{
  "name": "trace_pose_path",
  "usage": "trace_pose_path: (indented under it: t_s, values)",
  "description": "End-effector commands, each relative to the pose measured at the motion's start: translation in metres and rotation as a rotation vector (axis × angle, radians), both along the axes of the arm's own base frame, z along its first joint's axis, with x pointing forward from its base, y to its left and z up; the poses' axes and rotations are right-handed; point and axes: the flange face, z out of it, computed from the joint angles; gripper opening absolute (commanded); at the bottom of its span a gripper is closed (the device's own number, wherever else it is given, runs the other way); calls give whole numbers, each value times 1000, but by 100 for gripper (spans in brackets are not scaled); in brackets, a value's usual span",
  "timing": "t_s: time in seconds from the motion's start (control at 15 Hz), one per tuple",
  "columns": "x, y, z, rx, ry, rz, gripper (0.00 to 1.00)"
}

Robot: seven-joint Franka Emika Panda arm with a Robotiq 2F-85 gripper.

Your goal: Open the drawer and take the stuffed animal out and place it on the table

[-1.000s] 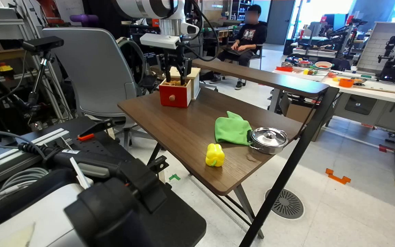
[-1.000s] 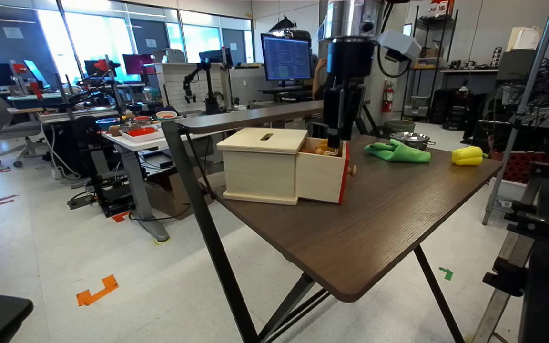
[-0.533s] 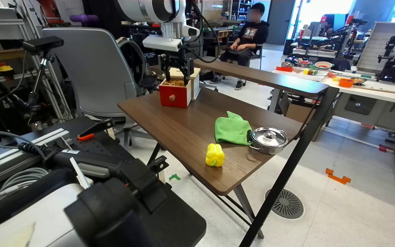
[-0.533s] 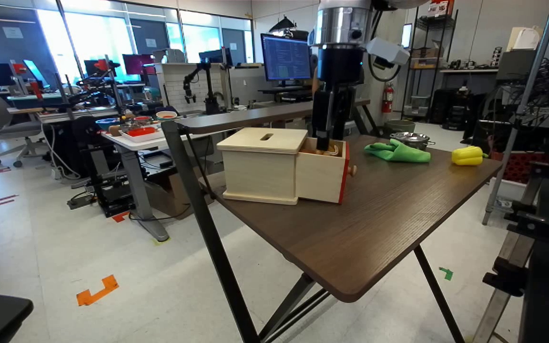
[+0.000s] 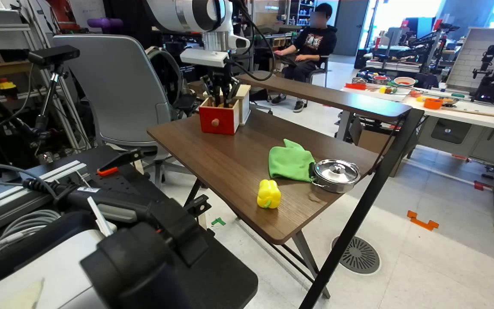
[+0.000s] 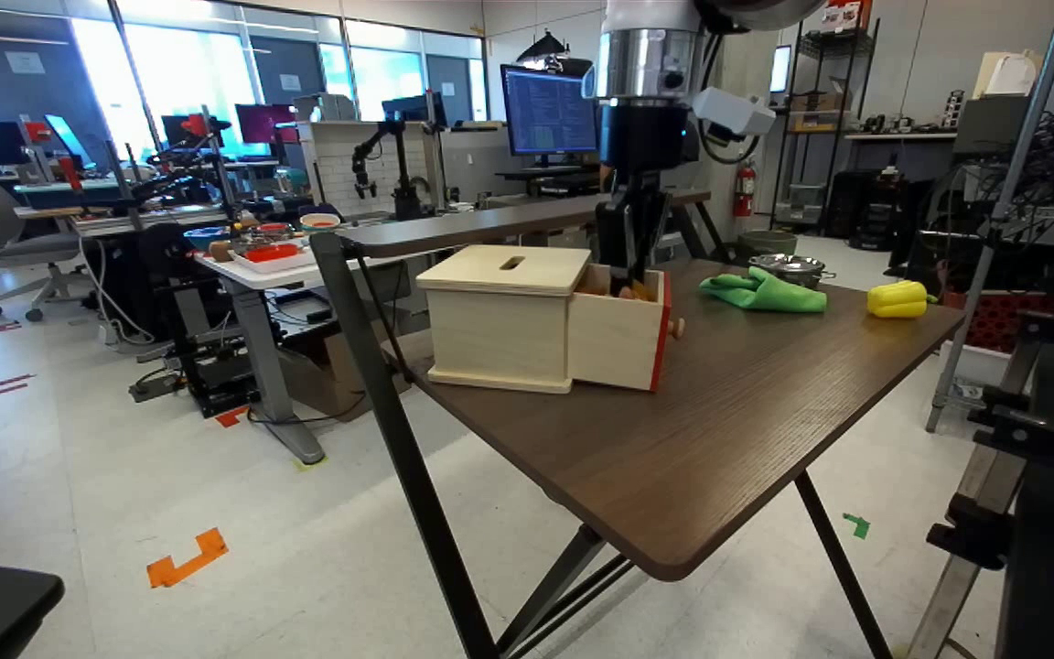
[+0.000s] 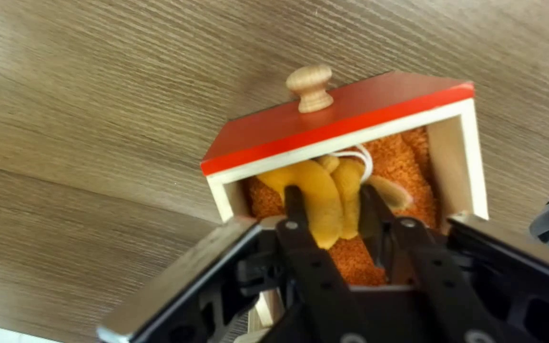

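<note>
One two-fingered gripper [image 7: 331, 191] pinches one orange-and-yellow stuffed animal [image 7: 324, 212] inside one pulled-out, red-fronted drawer [image 7: 379, 101]. On the brown table [image 6: 719, 430] rest one green cloth [image 5: 290, 163], one yellow bell pepper [image 5: 268, 194] and one lidded pot [image 5: 337, 175].

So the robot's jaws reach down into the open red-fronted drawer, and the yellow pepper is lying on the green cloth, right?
Almost. The yellow pepper is not on the green cloth: both exterior views show it directly on the brown table, apart from the cloth. The jaws do reach down into the open red-fronted drawer.
</note>
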Motion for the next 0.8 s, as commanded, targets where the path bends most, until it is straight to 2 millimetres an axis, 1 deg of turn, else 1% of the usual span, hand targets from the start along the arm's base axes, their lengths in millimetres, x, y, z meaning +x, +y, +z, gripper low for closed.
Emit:
trace_pose_path:
  t_s: [0.0, 0.13, 0.2, 0.33, 0.4, 0.47, 0.73]
  values:
    - [7, -1, -1, -27, -2, -12, 2]
    - [9, -5, 8, -23, -8, -31, 0]
    - [10, -7, 12, -23, -16, -37, 2]
    - [9, -11, 22, -22, -26, -45, 0]
    - [7, -12, 27, -19, -26, -48, 2]
    - [6, -13, 31, -19, -29, -50, 2]
    - [1, -23, 58, -8, -44, -68, 2]
